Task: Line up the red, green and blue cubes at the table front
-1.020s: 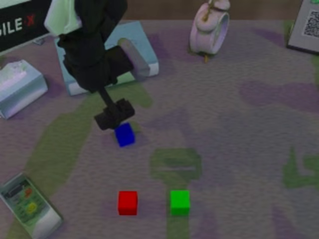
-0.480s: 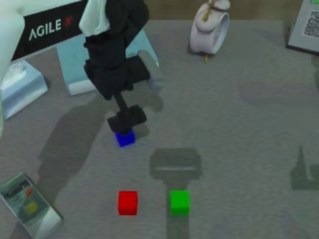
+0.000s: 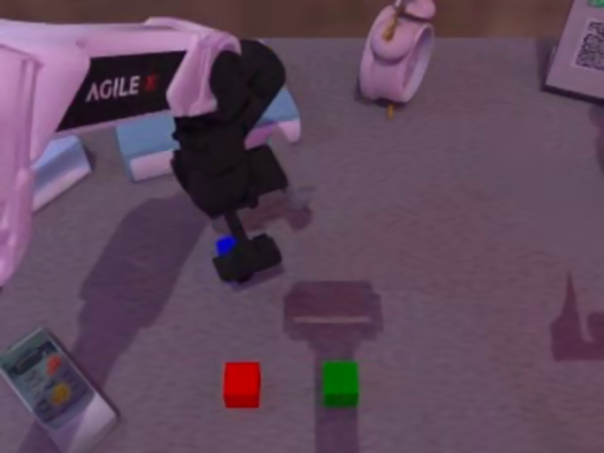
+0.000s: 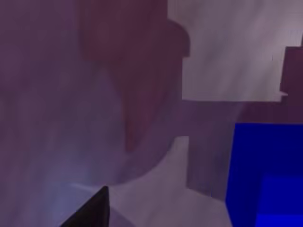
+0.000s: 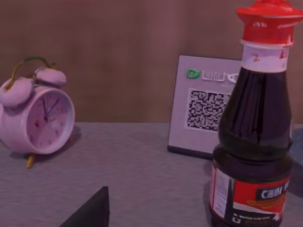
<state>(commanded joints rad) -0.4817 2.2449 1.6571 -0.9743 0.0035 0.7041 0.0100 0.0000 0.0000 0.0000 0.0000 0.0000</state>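
The left gripper [image 3: 243,261] sits low over the blue cube [image 3: 225,247], hiding most of it; whether its jaws are wide or closed cannot be told. The red cube [image 3: 242,384] lies square to the tabletop [image 3: 453,283] front edge, below the blue cube. The green cube [image 3: 341,383] stands beside the red one, a gap between them. All three are plain matte blocks. Right of the green cube the mottled surface is open.

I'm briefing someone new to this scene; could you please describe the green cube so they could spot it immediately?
Look along the front edge of the table, below the left gripper. Two small cubes sit apart there; the green cube is the right-hand one, beside the red cube.
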